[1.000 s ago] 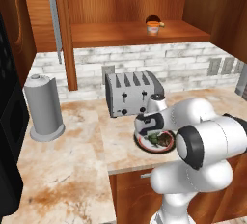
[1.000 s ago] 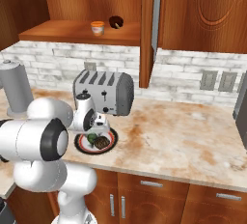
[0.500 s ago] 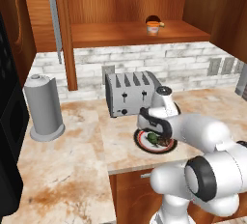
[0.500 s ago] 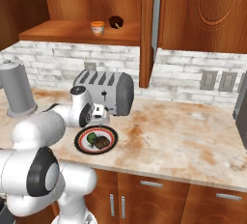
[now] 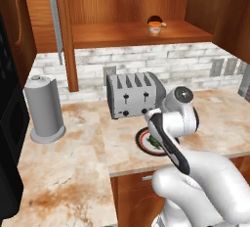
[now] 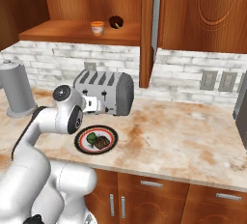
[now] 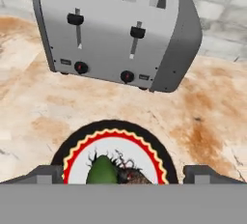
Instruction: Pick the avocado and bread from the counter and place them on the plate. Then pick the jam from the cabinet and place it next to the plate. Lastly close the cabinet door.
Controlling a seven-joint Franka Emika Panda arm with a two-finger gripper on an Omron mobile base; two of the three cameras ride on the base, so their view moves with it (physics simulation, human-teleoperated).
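Note:
The plate [image 6: 112,130] lies on the counter [image 6: 183,136] in front of the toaster. On it rest the green avocado [image 6: 90,137] and the dark bread [image 6: 101,144], side by side; the hand view shows the avocado [image 7: 102,169] left of the bread [image 7: 135,175] inside the plate's black rim [image 7: 116,125]. My gripper [image 6: 95,106] hovers open just above the plate, nothing between its wide-spread fingertips [image 7: 44,174]. The orange jam [image 5: 155,27] stands on the open cabinet's shelf [image 5: 112,34]; the jam [image 6: 97,27] shows again in the right base view.
A grey toaster [image 5: 132,94] stands right behind the plate. A tall grey cylinder [image 5: 45,108] sits at the counter's left. A dark brown round thing [image 6: 116,22] is beside the jam. The open cabinet door [image 6: 148,30] juts out edge-on, right of the shelf.
The gripper has opened, leaving the bread on the plate beside the avocado. The hand has lifted a little off the plate, and the arm's elbow has swung down and aside.

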